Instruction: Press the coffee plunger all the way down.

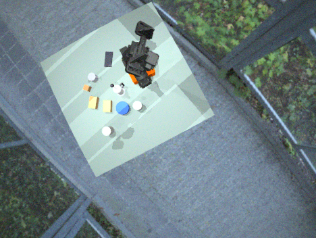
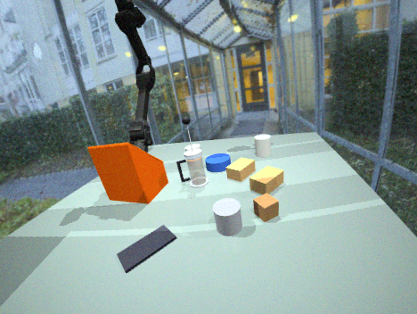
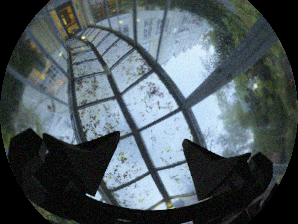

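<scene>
The coffee press (image 1: 117, 89) (image 2: 196, 169) stands upright on the table, a glass cylinder with a white lid and a black handle. Its plunger knob (image 1: 112, 85) (image 2: 185, 120) is a black ball on a thin rod, high above the lid. My gripper (image 3: 152, 139) is open, with nothing between the fingers in the wrist view, where only the roof and surroundings show behind them. The arm rises out of the top of the exterior view, so the gripper is away from the press and high up. I cannot make out the fingertips in the top view.
A large orange block (image 2: 129, 174) stands on the press's handle side. A blue disc (image 1: 122, 108) (image 2: 217, 162), a white cylinder (image 1: 137, 105) and two yellow blocks (image 1: 107, 106) (image 2: 266, 179) are near. A grey cylinder (image 2: 227, 217), orange cube (image 2: 265, 207) and dark slab (image 2: 147, 248) lie farther out.
</scene>
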Motion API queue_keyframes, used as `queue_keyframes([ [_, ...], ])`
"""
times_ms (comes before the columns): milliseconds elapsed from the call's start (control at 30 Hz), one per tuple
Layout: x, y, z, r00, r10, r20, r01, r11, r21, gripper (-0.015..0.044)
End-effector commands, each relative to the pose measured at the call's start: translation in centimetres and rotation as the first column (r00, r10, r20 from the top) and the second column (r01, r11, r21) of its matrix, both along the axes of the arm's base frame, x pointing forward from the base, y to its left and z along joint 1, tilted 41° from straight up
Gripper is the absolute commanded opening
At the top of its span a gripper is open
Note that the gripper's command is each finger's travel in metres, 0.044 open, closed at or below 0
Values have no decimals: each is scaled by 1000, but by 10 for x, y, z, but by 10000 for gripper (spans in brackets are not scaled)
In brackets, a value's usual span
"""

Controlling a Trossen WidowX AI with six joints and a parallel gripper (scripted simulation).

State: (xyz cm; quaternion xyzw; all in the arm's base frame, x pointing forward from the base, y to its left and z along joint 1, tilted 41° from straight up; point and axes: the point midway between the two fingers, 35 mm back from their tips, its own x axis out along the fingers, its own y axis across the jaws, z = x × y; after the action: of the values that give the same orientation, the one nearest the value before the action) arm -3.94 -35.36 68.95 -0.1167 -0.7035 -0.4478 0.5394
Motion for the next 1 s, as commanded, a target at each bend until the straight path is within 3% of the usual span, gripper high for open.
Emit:
queue_keyframes([
  [0, 1, -2, -1, 1000, -3, -7, 3, 1000, 12, 426],
  [133, 13, -27, -14, 994, -32, -101, 47, 988, 149, 440],
  [300, 41, -80, -58, 940, -14, -340, 166, 891, 423, 440],
  [567, 90, -135, -164, 723, 246, -646, 369, 652, 662, 440],
  [800, 123, -140, -252, 514, 511, -689, 462, 512, 724, 440],
  [967, 148, -124, -331, 277, 725, -630, 525, 435, 731, 440],
])
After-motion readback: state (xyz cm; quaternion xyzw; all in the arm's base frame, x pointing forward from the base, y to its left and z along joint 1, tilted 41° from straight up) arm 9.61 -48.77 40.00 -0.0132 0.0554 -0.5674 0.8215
